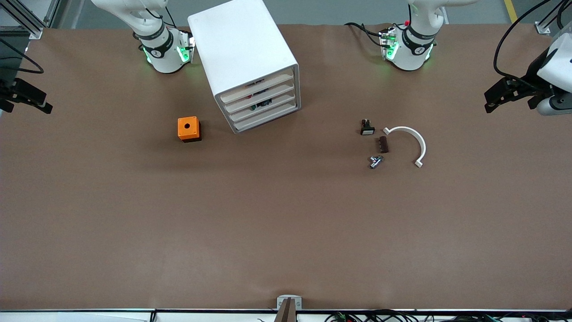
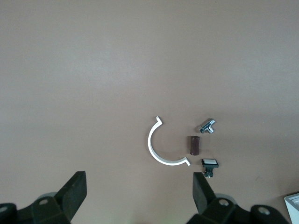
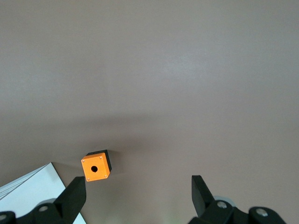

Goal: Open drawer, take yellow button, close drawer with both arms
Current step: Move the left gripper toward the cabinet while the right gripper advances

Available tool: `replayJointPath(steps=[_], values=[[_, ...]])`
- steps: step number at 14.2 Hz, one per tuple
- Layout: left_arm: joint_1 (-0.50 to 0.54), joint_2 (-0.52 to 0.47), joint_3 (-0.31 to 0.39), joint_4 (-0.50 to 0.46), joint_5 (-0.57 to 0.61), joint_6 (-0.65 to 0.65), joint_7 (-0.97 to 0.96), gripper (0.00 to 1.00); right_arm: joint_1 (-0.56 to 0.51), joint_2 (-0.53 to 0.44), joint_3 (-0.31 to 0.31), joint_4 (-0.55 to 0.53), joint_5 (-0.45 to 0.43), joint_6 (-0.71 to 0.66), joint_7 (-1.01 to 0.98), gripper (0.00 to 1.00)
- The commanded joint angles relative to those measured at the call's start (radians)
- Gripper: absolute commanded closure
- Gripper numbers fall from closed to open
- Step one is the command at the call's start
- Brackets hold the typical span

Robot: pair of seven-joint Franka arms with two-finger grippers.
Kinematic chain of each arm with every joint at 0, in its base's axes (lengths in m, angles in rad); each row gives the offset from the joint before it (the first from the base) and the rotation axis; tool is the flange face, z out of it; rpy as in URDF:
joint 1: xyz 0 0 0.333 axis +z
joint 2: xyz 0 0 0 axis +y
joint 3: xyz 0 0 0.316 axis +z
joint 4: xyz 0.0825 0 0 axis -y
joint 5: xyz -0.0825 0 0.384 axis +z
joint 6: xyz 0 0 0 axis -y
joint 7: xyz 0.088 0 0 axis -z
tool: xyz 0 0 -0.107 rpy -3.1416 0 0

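Both arms wait high at the two ends of the table, and I think this is to leave the middle free before any work begins. The left gripper (image 2: 139,196) hangs over the left arm's end with its jaws spread wide and holding nothing; the right gripper (image 3: 138,198) does the same over the right arm's end. The cabinet (image 1: 243,53) stands between the two bases, turned a little so its front faces the front camera. The drawer (image 1: 258,88) at its top is shut, and the button is on the table; I can see it. An orange cube (image 1: 189,129) sits beside the cabinet, and a white curved clip (image 1: 411,143) lies near some small parts.
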Motion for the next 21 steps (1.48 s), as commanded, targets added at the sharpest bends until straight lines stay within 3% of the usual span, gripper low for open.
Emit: replayJointPath(steps=[1, 6, 8, 12, 16, 21], values=[[0.002, 0.013, -0.007, 0.024, 0.023, -0.022, 0.007, 0.0, -0.017, 0.021, 0.009, 0.0, 0.004, -0.01, -0.004, 0.0], [-0.01, 0.063, -0.008, 0.046, 0.021, -0.02, 0.018, 0.0, -0.019, 0.11, 0.011, 0.012, 0.004, 0.019, -0.016, 0.0], [-0.022, 0.154, -0.02, 0.049, 0.02, -0.007, 0.001, 0.0, -0.02, 0.15, 0.011, 0.026, 0.003, 0.024, -0.016, 0.0], [-0.051, 0.322, -0.033, 0.052, 0.012, 0.142, -0.052, 0.0, -0.049, 0.222, 0.009, 0.027, 0.001, 0.056, -0.016, 0.0], [-0.108, 0.476, -0.034, 0.07, 0.006, 0.228, -0.257, 0.0, -0.048, 0.233, 0.009, 0.026, 0.001, 0.073, -0.004, 0.0], [-0.252, 0.622, -0.034, 0.155, -0.025, 0.23, -0.733, 0.0, -0.042, 0.231, 0.013, 0.021, 0.036, 0.072, 0.063, 0.0]])
